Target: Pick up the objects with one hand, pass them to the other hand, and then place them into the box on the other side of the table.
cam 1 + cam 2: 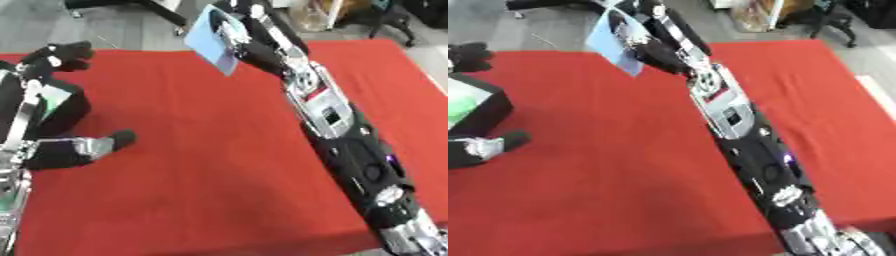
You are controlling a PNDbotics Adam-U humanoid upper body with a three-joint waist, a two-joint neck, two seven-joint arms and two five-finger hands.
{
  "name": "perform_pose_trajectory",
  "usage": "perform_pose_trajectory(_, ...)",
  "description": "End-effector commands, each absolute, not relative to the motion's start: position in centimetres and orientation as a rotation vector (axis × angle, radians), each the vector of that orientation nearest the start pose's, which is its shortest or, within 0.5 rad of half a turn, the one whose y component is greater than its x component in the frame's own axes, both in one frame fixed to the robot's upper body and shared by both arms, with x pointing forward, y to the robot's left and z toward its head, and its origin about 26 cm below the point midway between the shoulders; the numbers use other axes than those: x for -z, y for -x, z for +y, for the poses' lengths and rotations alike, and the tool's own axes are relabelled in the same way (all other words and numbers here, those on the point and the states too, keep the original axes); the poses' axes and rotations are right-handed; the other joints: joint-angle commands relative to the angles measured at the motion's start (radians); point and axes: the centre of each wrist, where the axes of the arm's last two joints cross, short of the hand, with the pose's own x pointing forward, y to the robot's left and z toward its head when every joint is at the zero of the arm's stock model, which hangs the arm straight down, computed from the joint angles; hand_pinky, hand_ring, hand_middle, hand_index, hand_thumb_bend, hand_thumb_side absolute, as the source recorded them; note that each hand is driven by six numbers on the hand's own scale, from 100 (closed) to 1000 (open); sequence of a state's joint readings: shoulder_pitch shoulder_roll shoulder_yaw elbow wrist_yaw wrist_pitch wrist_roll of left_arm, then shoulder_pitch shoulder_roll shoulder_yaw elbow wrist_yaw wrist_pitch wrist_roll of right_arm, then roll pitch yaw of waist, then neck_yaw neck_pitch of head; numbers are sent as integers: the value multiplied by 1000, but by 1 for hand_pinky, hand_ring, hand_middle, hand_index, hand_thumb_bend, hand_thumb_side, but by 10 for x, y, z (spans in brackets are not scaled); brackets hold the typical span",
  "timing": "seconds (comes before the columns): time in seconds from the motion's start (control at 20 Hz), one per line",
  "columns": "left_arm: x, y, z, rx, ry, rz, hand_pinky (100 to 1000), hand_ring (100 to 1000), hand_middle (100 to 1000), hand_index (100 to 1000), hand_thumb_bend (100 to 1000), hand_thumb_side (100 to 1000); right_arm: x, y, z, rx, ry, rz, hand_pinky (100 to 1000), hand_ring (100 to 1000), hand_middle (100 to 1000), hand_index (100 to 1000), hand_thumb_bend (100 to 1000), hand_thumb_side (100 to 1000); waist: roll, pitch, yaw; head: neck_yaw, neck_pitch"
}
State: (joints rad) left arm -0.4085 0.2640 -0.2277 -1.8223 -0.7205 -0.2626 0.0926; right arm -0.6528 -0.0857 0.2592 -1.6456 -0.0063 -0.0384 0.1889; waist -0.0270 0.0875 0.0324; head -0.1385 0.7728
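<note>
Resting at the left edge of the frame, left hand [61,56] over the box [487,107], dark fingers bent loosely, nothing between them. Below it, a thumb or finger tip [118,138] poking out over the red cloth [201,165], apart from the box wall. Black box at mid left, partly hidden by the left arm [22,135]; inside, something pale green and white, not clear enough to name. Box standing on the cloth near its left border, well apart from the right arm.

Across the middle, bare red cloth over the table, grey floor beyond its far edge at the top of the frame.

Upper centre, a light blue card [213,40], flat and thin, tilted with one corner down, raised above the far edge of the cloth. Right hand [242,37] closed on the card, fingers curled round its right side, card's face toward the left. Card well apart from the box and from the left hand.

Running from the upper centre down to the lower right corner, right arm [337,125], black with silver joints, stretched out straight over the cloth. Small violet light [388,159] low on the arm. At the upper right, chair legs [394,25] on the floor beyond the table.
</note>
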Motion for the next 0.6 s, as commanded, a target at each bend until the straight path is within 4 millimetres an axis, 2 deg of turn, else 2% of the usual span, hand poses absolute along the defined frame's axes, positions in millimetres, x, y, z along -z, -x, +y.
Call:
perform_pose_trajectory(0.05,-174,-333,179,-1212,848,3182,743,697,725,889,952,588,-215,-349,-103,-746,-512,-2201,651,227,345,392,100,654,-1,-9,-4,-1,-3)
perform_pose_trajectory(0.3,-167,-340,159,-1163,763,3206,740,694,722,890,955,582,-212,-336,-92,-762,-647,-2134,658,231,345,392,100,660,-10,-7,-12,-25,-3)
perform_pose_trajectory(0.6,-158,-343,141,-1173,714,3218,742,698,726,892,932,576,-214,-327,-90,-838,-709,-2098,667,230,344,391,100,659,-11,-7,-13,-36,-3)
